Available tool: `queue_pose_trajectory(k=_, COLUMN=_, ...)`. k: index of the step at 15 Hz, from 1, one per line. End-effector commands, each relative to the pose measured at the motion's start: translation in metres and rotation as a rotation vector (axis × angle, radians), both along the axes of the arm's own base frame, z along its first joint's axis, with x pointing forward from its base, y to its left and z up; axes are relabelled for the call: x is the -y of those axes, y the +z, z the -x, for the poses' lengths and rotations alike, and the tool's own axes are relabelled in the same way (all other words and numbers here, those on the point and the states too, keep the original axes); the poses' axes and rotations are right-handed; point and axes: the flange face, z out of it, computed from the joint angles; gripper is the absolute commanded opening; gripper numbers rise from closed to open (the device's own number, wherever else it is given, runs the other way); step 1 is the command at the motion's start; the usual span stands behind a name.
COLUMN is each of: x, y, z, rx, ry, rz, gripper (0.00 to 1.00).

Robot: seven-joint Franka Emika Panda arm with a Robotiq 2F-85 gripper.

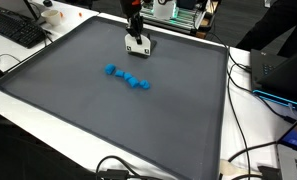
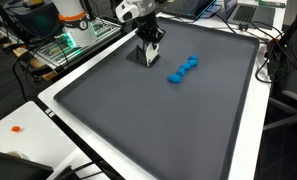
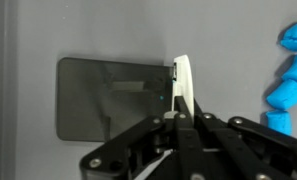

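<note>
Gripper: in the wrist view the gripper (image 3: 183,118) comes in from the bottom edge, its dark fingers drawn together and clenched on a thin white piece.
White piece: the white piece (image 3: 186,85) stands out of the fingertips edge-on, a narrow pale sliver. In an exterior view the white piece (image 1: 139,45) hangs as a small slab under the gripper (image 1: 137,36), low over the mat. Whether it touches the mat cannot be told.
Dark patch: a dark patch (image 3: 98,95), rectangular with rounded corners, lies on the mat just beside the white piece. It is a flat thing, not a shadow.
Blue lumps: the blue lumps (image 3: 288,85) run down the right edge of the wrist view, apart from the white piece. In both exterior views the blue lumps (image 1: 128,77) (image 2: 183,70) lie as a short crooked row on the mat, near the gripper (image 2: 148,50) but not touching it.
Mat: the grey mat (image 1: 108,125) covers most of the white table (image 1: 250,115).
Table border: black cables (image 1: 250,152) trail along the bare rim.
Farther off: a keyboard (image 1: 13,30) sits past the mat's corner; an orange speck (image 2: 17,128) lies on a white surface beyond the mat's edge.
</note>
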Motion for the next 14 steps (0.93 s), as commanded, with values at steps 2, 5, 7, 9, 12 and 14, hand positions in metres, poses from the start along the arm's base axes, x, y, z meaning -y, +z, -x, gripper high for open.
queue_pose_trajectory(k=2, x=-0.004, y=-0.008, z=0.001, rx=0.005, ry=-0.026, rz=0.005, gripper=0.01)
queue_pose_trajectory(k=5, x=-0.004, y=-0.011, z=0.001, rx=-0.012, ry=-0.023, rz=0.004, gripper=0.01)
queue_pose_trajectory(k=7, x=-0.004, y=-0.012, z=0.002, rx=-0.025, ry=-0.025, rz=-0.001, gripper=0.01)
queue_pose_trajectory(k=9, x=-0.003, y=-0.012, z=0.002, rx=-0.029, ry=-0.027, rz=0.001, gripper=0.01)
queue_pose_trajectory(k=12, x=0.0, y=-0.006, z=0.003, rx=-0.018, ry=-0.033, rz=0.003, gripper=0.36)
queue_pose_trajectory(k=14, x=0.003, y=0.0, z=0.003, rx=-0.011, ry=-0.037, rz=0.013, gripper=0.5)
